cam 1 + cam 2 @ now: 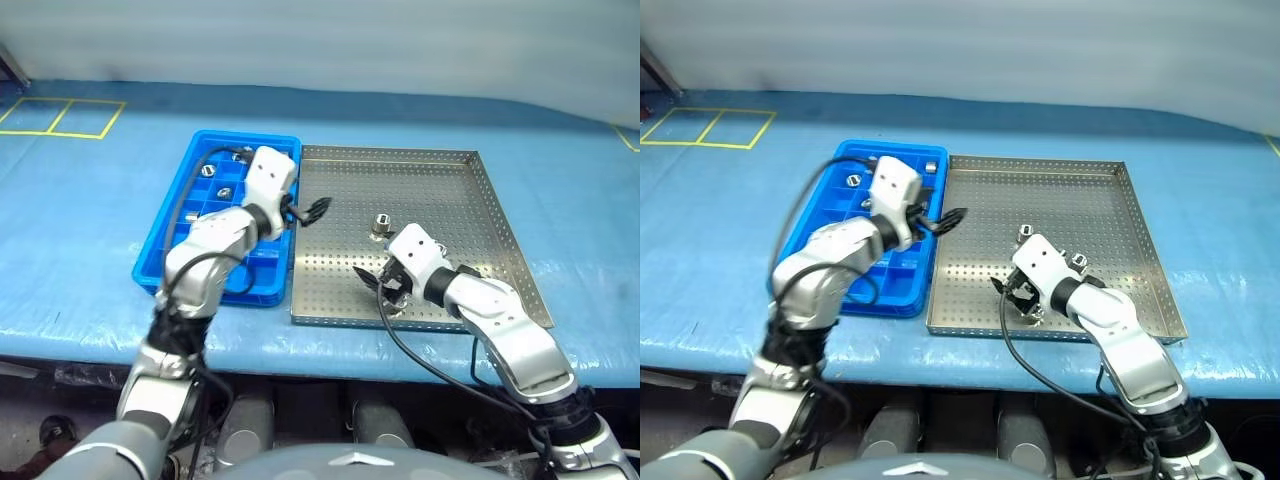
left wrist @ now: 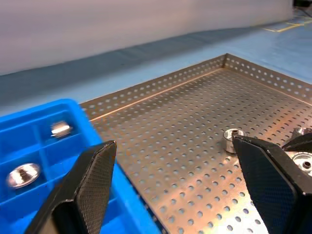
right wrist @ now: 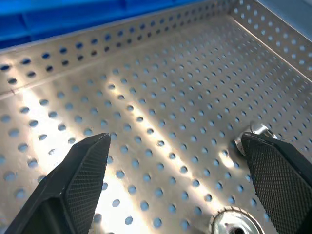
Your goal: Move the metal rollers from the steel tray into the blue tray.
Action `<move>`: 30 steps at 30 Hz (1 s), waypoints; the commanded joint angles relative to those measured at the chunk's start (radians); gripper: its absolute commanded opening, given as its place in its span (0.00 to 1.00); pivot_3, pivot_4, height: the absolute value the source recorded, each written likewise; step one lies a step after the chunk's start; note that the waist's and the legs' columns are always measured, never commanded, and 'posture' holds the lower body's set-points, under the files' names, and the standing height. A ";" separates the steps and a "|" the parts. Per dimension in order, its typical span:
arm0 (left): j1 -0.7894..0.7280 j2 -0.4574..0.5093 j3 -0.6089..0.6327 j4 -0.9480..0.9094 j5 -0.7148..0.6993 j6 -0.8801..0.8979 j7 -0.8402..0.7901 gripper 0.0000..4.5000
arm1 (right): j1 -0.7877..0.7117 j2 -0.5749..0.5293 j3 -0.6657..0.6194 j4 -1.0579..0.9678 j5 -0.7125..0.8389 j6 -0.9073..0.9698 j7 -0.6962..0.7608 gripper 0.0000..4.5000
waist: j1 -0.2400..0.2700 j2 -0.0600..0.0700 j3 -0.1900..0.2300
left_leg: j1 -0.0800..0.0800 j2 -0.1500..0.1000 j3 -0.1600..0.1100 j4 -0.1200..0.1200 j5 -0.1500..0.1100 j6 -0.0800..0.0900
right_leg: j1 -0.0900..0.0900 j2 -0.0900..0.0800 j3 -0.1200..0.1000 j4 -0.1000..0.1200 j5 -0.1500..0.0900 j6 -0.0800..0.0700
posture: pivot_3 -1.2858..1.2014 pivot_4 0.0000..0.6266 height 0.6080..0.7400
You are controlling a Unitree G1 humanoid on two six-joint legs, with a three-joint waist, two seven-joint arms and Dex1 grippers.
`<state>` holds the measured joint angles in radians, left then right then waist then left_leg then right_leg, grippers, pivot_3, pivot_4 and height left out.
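Left arm: bent at the elbow, forearm reaching forward and to the right across the bright blue plastic tray of small square compartments (image 1: pixel 165 245). Left gripper (image 1: pixel 316 210): over the seam between that tray and the large square steel tray with perforated floor and low rim (image 1: pixel 500 225), pointing right and slightly down; black fingers (image 2: pixel 85 187) spread wide, nothing between them

Right arm: extended from the near right, forearm angled forward and left over the steel tray's near edge. Right gripper (image 1: pixel 378 283): low over the perforated floor near the near rim, pointing left and downward; fingers (image 3: pixel 78 180) spread fully, nothing between them

Small shiny silver-grey metal rollers: one upright (image 1: pixel 381 226) on the steel tray's floor around its middle, just beyond the right gripper; in the right wrist view one (image 3: pixel 256 132) lies beside a fingertip and another (image 3: pixel 234 224) sits nearer the wrist, both apart from the pads. Others rest in far compartments of the blue tray, among them one (image 2: pixel 22 174) and another (image 2: pixel 61 128)

Blue tray: left of the steel tray, long sides touching or nearly so
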<state>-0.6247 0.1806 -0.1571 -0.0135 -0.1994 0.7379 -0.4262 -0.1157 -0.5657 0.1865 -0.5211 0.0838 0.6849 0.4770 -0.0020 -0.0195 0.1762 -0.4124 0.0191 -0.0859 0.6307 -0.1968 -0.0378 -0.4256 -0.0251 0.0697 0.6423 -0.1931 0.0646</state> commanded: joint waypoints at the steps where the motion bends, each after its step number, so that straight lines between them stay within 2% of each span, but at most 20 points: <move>1: -0.129 -0.062 -0.052 0.299 0.063 -0.177 -0.022 0.92 | 0.032 -0.023 -0.034 -0.116 -0.023 0.034 -0.023 1.00 | -0.014 0.000 0.000 | -0.001 0.000 0.000 0.000 0.000 0.000 | 0.000 0.000 0.000 0.000 0.000 0.000 | 0.49 0.24 1.00; 5: -0.257 -0.144 -0.079 0.627 0.115 -0.315 -0.045 0.92 | 0.078 -0.015 -0.052 -0.188 -0.030 0.071 -0.050 1.00 | -0.051 0.000 0.000 | -0.002 0.000 0.000 0.000 -0.001 0.001 | -0.001 0.000 0.001 -0.002 0.000 0.001 | 0.46 0.24 1.00; 8: -0.324 -0.190 -0.075 0.797 0.145 -0.381 -0.036 0.92 | 0.101 0.000 -0.055 -0.211 -0.034 0.088 -0.070 1.00 | -0.080 0.000 0.000 | -0.002 0.000 0.001 0.000 -0.001 0.002 | -0.001 0.000 0.001 -0.002 0.000 0.002 | 0.44 0.24 1.00; 19: -0.454 -0.244 -0.053 1.121 0.239 -0.505 0.007 0.92 | 0.127 0.051 -0.061 -0.195 -0.028 0.079 -0.096 1.00 | -0.164 0.000 0.000 | -0.001 0.000 0.002 0.000 -0.001 0.002 | -0.001 0.000 0.003 0.000 0.001 0.003 | 0.42 0.24 1.00; 22: -0.465 -0.239 -0.037 1.145 0.249 -0.510 0.035 0.78 | 0.124 0.055 -0.066 -0.183 -0.032 0.072 -0.103 1.00 | -0.178 0.000 0.000 | -0.001 0.000 0.002 0.000 -0.001 0.002 | -0.001 0.000 0.003 0.000 0.001 0.003 | 0.43 0.24 1.00; 27: -0.468 -0.223 -0.014 1.137 0.247 -0.510 0.039 0.43 | 0.105 0.058 -0.058 -0.154 -0.037 0.059 -0.104 1.00 | -0.182 0.000 0.000 | 0.000 0.000 0.002 0.000 -0.001 0.002 | -0.001 0.000 0.003 0.000 0.001 0.003 | 0.44 0.24 1.00; 30: -0.466 -0.215 -0.006 1.123 0.249 -0.515 0.041 0.43 | 0.085 0.063 -0.044 -0.131 -0.038 0.051 -0.099 1.00 | -0.181 0.000 0.000 | 0.000 0.000 0.002 0.000 -0.001 0.002 | -0.001 0.000 0.004 0.000 0.001 0.004 | 0.45 0.24 1.00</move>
<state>-1.0666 -0.0384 -0.1795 1.1373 0.0405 0.2493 -0.3922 -0.0174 -0.5044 0.1464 -0.6404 0.0492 0.7630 0.3781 -0.1832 -0.0198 0.1764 -0.4127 0.0186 -0.0842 0.6303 -0.1980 -0.0362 -0.4270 -0.0249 0.0733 0.6426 -0.1910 0.0696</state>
